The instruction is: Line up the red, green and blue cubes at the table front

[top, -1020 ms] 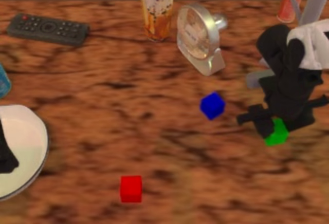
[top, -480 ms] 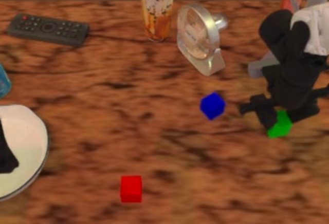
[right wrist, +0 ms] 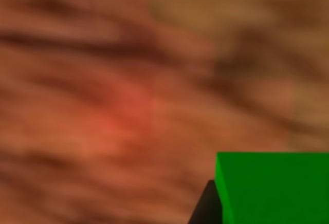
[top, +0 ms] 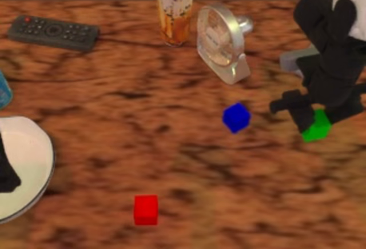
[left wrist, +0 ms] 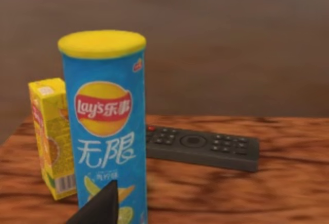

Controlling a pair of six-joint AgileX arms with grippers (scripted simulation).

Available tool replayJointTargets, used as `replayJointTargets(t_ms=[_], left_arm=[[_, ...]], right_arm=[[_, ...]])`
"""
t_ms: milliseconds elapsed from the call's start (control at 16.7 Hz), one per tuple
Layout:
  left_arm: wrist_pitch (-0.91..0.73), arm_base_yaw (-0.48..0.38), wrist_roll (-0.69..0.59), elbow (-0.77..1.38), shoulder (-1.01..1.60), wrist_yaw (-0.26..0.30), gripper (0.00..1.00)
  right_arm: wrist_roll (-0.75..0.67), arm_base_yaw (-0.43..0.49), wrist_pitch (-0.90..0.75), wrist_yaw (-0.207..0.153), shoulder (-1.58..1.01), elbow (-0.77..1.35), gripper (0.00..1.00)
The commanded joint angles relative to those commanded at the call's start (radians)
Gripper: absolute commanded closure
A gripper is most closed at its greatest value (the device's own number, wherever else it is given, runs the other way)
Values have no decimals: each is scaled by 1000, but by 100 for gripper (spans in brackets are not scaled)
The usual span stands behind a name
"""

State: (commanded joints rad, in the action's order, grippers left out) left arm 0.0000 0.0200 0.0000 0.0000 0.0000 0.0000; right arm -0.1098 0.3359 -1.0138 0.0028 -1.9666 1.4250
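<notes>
Green cube (top: 317, 127) pinched in right claw (top: 313, 121), right of the blue cube (top: 236, 117) over the desk (top: 114, 106). Red cube (top: 146, 209) sits well front-left of blue. Left claw (top: 6, 172) parked over the white plate (top: 28, 163); can't tell its state.

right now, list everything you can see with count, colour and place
red cube: 1, red, table front, left of centre
blue cube: 1, blue, mid-table
green cube: 1, green, right side, in the right gripper
remote: 1, dark grey, back left
drink cup: 1, white with brown topping, back centre
desk fan: 1, silver, beside the cup
plate: 1, white, left edge
chips can: 1, blue with yellow lid, left edge
juice box: 1, yellow, beside the can
table: 1, orange-brown wood
right gripper: black, shut on the green cube
left gripper: black, over the plate
</notes>
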Motion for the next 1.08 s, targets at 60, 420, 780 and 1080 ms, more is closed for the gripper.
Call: replayJointTargets(t_ms=[60, 420, 780, 1080], left_arm=[[0, 0, 0, 0, 0, 0, 0], [0, 0, 0, 0, 0, 0, 0], [0, 0, 0, 0, 0, 0, 0], [0, 0, 0, 0, 0, 0, 0]], right_arm=[[-2, 2, -1, 0, -1, 1, 100], [-230, 175, -37, 3, -21, 45, 100], [-659, 460, -86, 8, -26, 88, 100], [-809, 584, -95, 11, -8, 100, 100]])
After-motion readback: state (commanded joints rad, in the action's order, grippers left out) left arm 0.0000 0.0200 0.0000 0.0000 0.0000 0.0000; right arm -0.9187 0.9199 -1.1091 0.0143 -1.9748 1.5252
